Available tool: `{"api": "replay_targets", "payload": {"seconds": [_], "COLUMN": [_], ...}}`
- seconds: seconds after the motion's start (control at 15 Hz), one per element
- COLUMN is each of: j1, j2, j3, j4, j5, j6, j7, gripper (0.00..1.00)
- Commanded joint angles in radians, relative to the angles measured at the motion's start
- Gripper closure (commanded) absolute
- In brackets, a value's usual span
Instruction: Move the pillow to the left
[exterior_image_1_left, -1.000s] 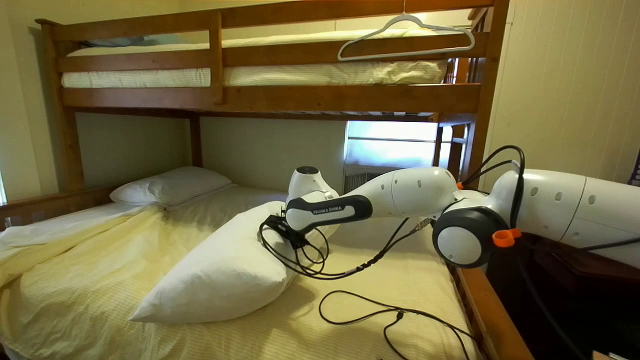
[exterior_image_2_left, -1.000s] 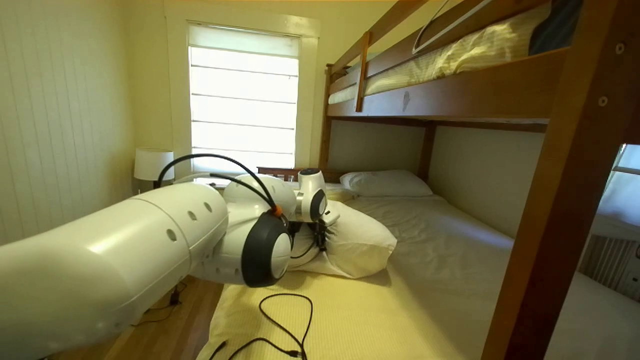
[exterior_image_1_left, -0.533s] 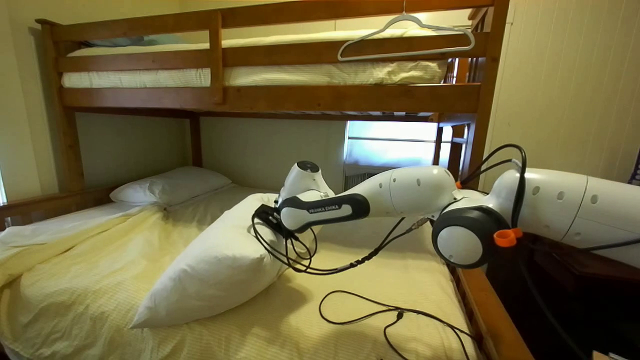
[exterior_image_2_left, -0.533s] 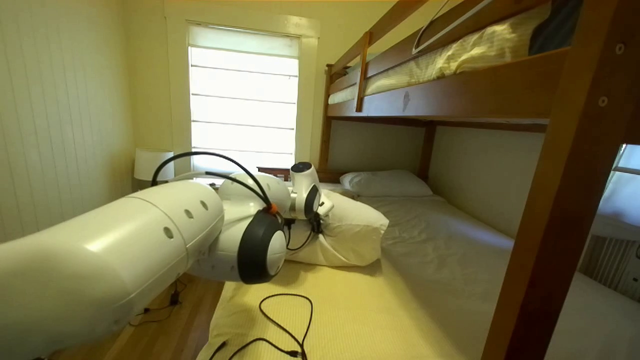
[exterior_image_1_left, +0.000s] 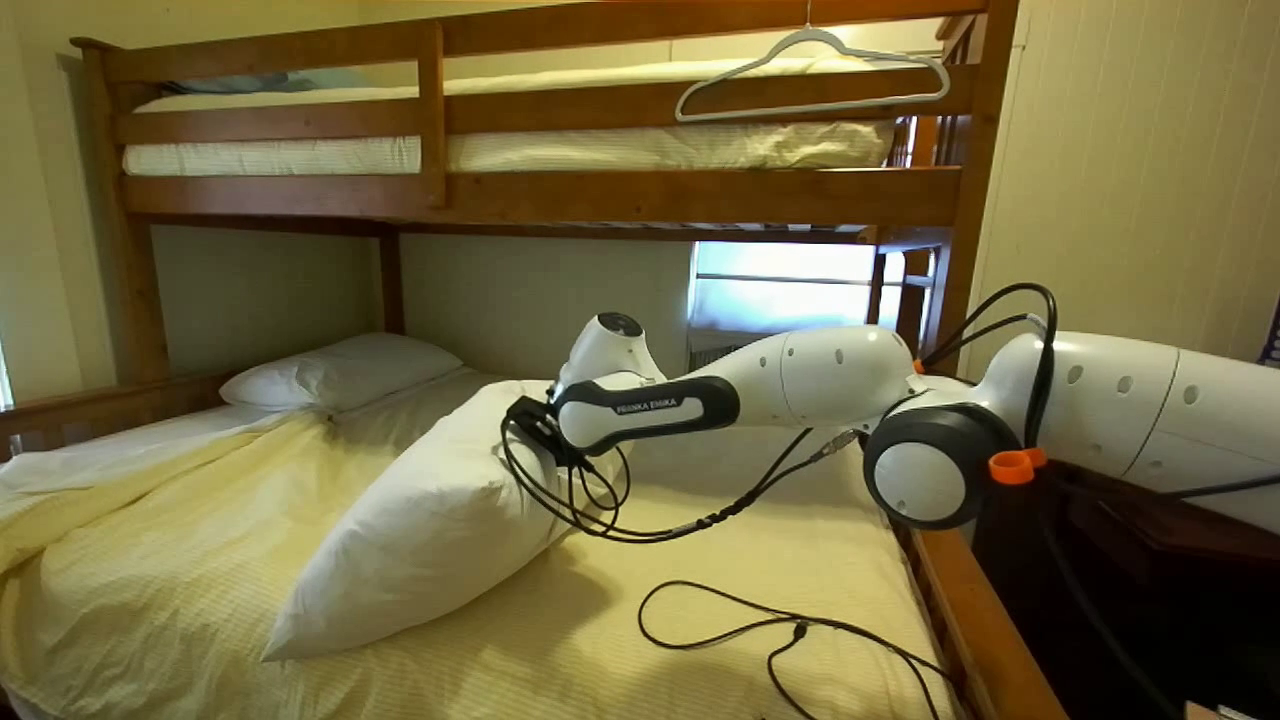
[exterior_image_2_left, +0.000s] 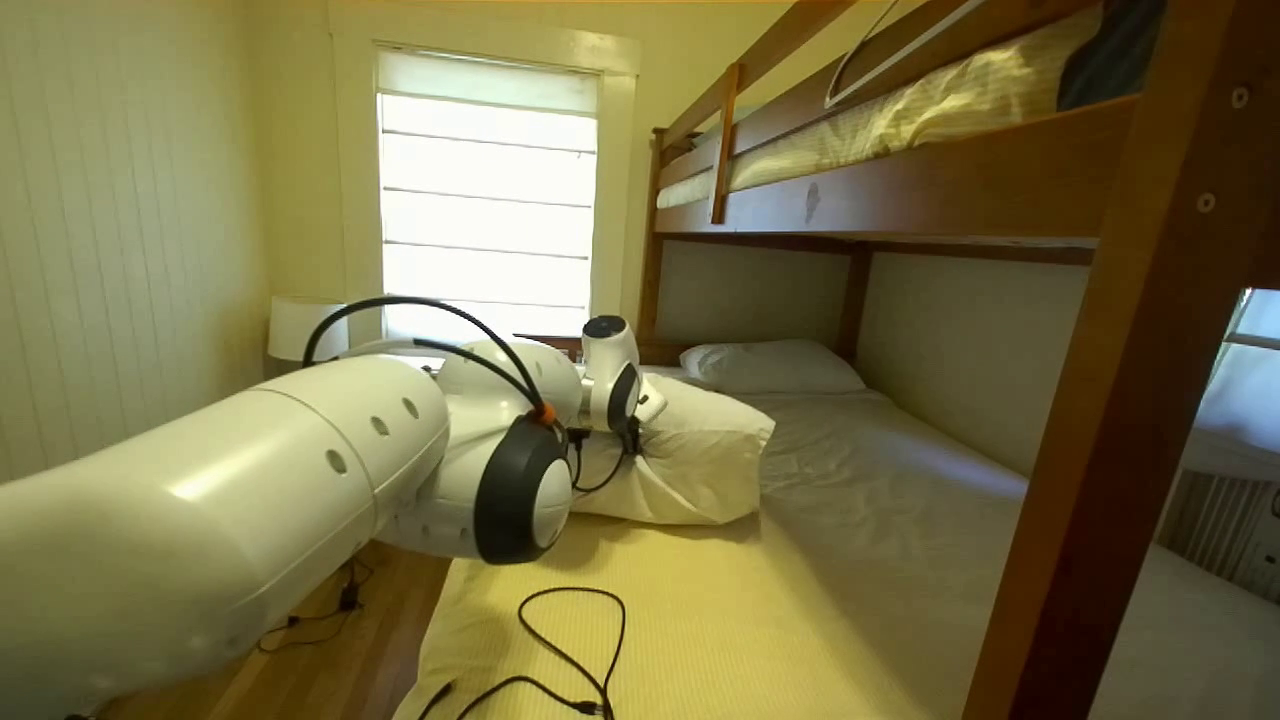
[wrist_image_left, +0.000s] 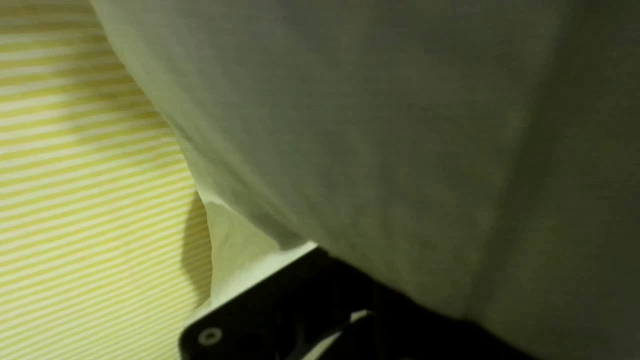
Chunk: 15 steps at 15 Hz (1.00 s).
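Gripper (exterior_image_2_left: 634, 440): one; clenched, judging by radiating creases, on the large pillow (exterior_image_1_left: 425, 525). Said pillow: white, plump; in both exterior views nearer the camera than the small pillow (exterior_image_1_left: 345, 372), well apart. Handling advised: firm pinch, slow leftward draw, trailing end barely raised.

Pillow (exterior_image_1_left: 420, 550) plain white, greyish in wrist view. Sheet (wrist_image_left: 100, 200) striped yellow and white. Gripper (wrist_image_left: 320, 280) black. Arm (exterior_image_1_left: 840, 375) white, joint rings (exterior_image_1_left: 985, 462) black. Clip (exterior_image_1_left: 1010, 472) orange. Cables (exterior_image_1_left: 1041, 385) black. Bed frame (exterior_image_1_left: 650, 197) brown. Hanger (exterior_image_1_left: 812, 108) pale grey.
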Motion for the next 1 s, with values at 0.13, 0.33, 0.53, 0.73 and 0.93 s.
{"api": "replay_targets", "payload": {"seconds": [0.13,0.33,0.53,0.73,0.93], "j1": [0.0,0.006,0.011,0.018,0.025], "j2": [0.021,0.046,0.059,0.077,0.087], "j3": [-0.003,-0.005,0.011,0.013,-0.015], "j4": [0.021,0.037,0.036,0.035,0.035], "j5": [0.019,0.02,0.029,0.034,0.036], "j6": [0.043,0.158,0.278,0.39,0.468], "j7": [-0.02,-0.016,-0.047,-0.073,-0.063], "gripper": [1.0,1.0,1.0,1.0,1.0]}}
